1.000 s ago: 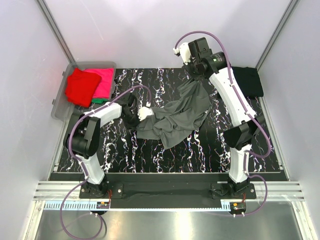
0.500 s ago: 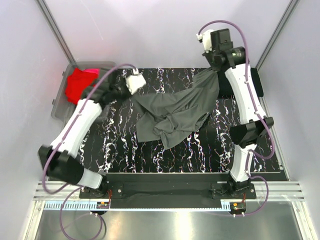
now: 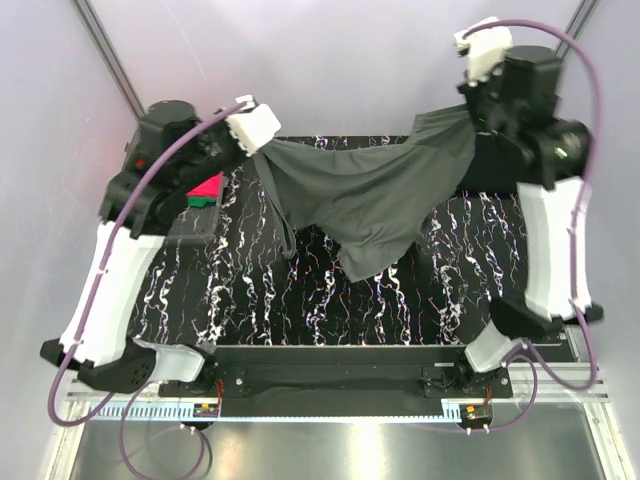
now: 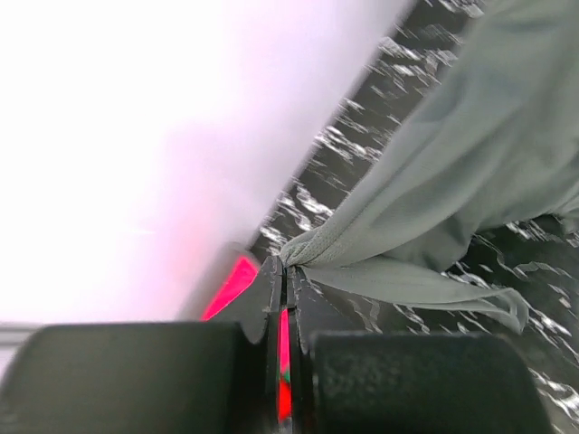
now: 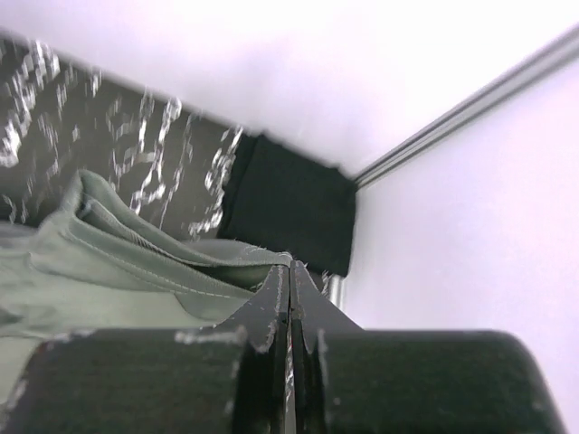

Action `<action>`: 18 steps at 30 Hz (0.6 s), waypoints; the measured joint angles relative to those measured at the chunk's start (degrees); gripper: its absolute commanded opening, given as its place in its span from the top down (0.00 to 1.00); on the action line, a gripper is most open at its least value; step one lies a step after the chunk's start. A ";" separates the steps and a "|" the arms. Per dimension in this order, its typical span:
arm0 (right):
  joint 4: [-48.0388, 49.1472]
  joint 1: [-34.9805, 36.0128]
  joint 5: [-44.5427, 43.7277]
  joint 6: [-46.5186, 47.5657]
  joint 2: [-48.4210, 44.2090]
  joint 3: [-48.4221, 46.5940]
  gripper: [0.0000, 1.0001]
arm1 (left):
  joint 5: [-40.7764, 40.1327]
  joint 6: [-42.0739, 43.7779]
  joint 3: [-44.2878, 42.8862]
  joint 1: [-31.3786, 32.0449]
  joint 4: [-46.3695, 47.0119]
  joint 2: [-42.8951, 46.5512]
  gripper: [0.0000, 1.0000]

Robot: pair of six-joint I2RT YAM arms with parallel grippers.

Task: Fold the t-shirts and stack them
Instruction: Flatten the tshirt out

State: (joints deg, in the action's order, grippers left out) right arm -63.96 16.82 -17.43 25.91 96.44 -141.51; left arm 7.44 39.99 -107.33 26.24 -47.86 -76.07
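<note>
**Grey shirt lifted and spread: lay flat next**

Step in hand: spreading. The grey shirt hangs stretched between the two raised arms over the far half of the table. Its lower part sags toward the middle, and whether it touches the surface cannot be told.

- Left gripper: closed on one edge of the shirt at the far left. The wrist view shows the fingers pinched together with cloth running out from the tips.
- Right gripper: closed on the opposite edge at the far right, with a folded hem bunched at the tips.

Next move, as judged: lower both grippers together, keeping the cloth taut, so that the shirt lands flat and unwrinkled on the table. Neither edge should be released before the cloth rests. Folding has not yet begun.

Containers: at the far left, a pink shirt and a strip of green shirt show beneath the left arm. The grey bin that holds them is partly hidden behind that arm, so its full contents cannot be told. A black shirt lies flat at the far right corner, in no container.
</note>
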 measured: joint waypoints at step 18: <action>1.75 -0.09 5.25 2.75 -30.51 10.08 1.00 | 4.96 0.04 -8.31 -2.58 -2.38 12.02 1.00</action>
State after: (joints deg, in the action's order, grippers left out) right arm -62.22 16.73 -12.19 28.67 65.93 -131.44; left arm 12.40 40.03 -115.63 23.66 -50.24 -64.05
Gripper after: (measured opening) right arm 0.010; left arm 0.016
